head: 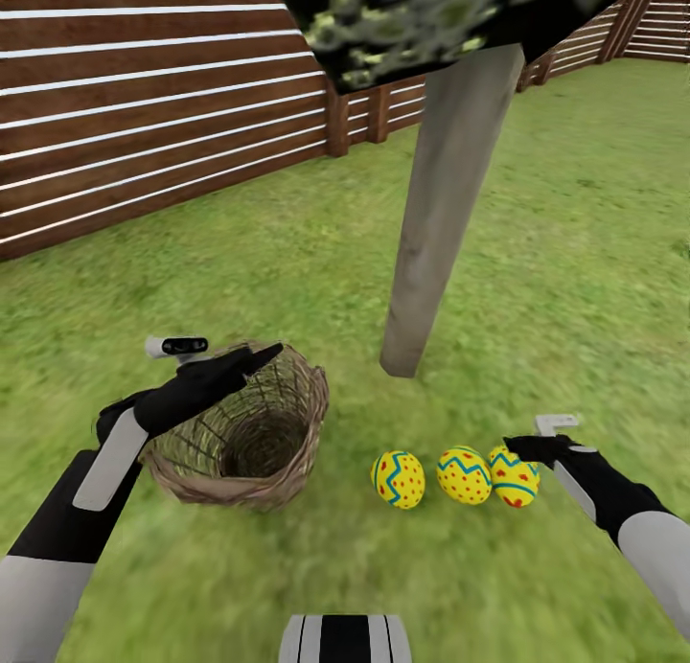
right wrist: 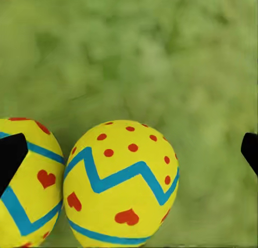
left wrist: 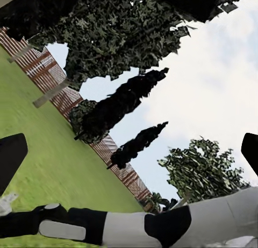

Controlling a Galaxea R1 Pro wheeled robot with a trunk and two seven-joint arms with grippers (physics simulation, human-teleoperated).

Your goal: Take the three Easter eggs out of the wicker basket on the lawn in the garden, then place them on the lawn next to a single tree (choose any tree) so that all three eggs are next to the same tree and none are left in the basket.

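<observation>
Three yellow zigzag-painted Easter eggs (head: 464,475) on green lawn (head: 287,261) at 6 o'clock of pale grey tree trunk (head: 446,213); tan wicker basket (head: 244,428) empty. Right claw (head: 517,445) wide, beside rightmost egg; left claw (head: 264,356) wide over basket rim. Placement looks complete; next: withdraw without nudging eggs.

eggs: three Easter eggs (head: 463,475), yellow, with blue zigzag bands and red dots; the right wrist view shows red hearts as well
basket: wicker basket (head: 241,434), tan-brown open weave, darker inside
grass: lawn (head: 575,261), mottled green
trunk: tree (head: 447,203), pale grey-beige stem under a dark green, pale-flecked canopy
fence: wooden fence (head: 144,117), brown slats with white gaps
arms: black sleeves with white and grey panels
far trees: all-black cypresses (left wrist: 123,105) against a pale blue, white-clouded sky
</observation>
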